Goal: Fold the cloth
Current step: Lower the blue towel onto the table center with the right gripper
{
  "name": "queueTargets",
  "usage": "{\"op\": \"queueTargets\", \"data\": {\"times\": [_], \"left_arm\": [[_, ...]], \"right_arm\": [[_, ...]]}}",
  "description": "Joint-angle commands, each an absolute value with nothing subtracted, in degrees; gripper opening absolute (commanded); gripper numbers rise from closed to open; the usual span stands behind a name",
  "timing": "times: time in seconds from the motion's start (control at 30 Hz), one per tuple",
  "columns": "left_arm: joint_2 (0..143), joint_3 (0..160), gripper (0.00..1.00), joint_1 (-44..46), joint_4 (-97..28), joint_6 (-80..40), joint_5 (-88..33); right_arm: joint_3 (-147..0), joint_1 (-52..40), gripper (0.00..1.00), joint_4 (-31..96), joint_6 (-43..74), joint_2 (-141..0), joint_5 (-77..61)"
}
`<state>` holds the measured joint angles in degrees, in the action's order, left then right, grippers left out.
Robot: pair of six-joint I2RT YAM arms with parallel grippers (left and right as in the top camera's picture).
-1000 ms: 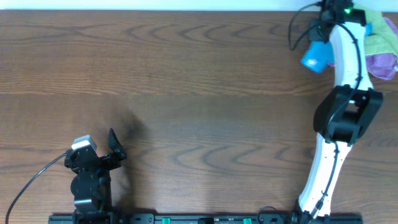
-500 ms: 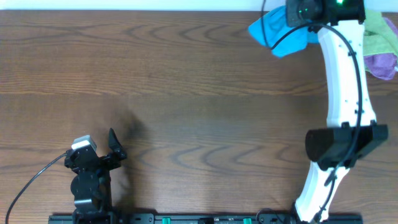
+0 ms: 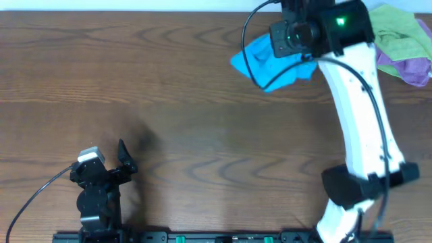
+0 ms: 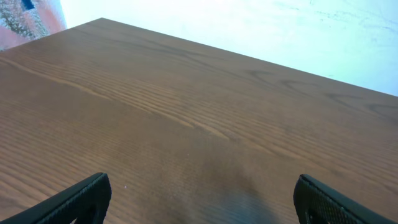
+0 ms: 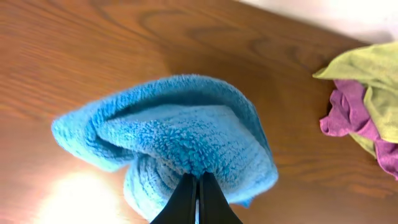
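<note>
The left end effector is resting at the front left of the counter, jaws standing wide apart and gripping nothing. Further right, the right end effector is pinching the bunched cloth tightly, which is hanging over the counter's far side, near the green cloth and the purple cloth.

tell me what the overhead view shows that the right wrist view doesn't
Only overhead: the whole right arm stretched across the table toward its far side, and the left arm parked at the near edge. Only right wrist: the right hand pinched shut on a bunched fold of the cloth. Both: the cloth, the lime-green cloth, the purple cloth and the table.
</note>
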<state>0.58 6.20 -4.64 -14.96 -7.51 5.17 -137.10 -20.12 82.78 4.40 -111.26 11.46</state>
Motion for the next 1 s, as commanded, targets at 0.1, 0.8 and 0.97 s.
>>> {"op": "queueTargets", "data": {"times": [0.1,0.8,0.97], "left_arm": [[0.3,4.8,0.95,-4.5,-15.6,-7.5,6.0],[0.3,4.8,0.95,-4.5,-15.6,-7.5,6.0],[0.3,4.8,0.95,-4.5,-15.6,-7.5,6.0]], "right_arm": [[-135.9,-23.2,0.02,87.7,7.9,-102.0,17.6],[-76.6,-24.8,0.01,68.0,11.1,-65.5,9.5],[-75.9,-25.2,0.02,54.2,8.6,-73.8,-0.2]]}}
